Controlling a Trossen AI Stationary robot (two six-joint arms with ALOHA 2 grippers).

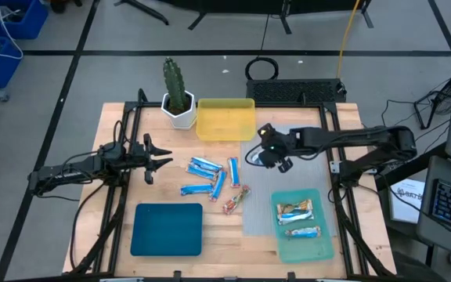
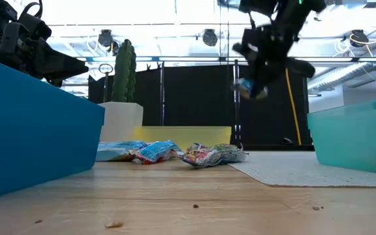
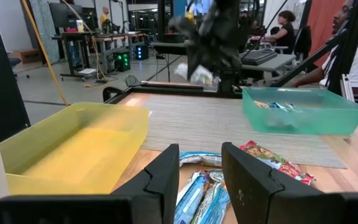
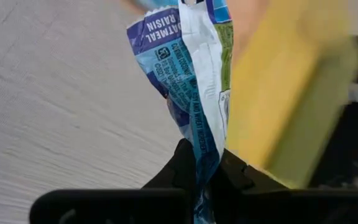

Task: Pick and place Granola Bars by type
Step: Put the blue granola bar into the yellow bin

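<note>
The right end effector [image 1: 276,159] is carrying a blue-and-white granola bar [image 4: 191,81] pinched tight, likely heading for the yellow tray [image 1: 225,119]; the left end effector [image 1: 156,159] is waiting part-open, empty.

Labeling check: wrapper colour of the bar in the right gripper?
Blue and white bar; clearest in right wrist view.
</note>
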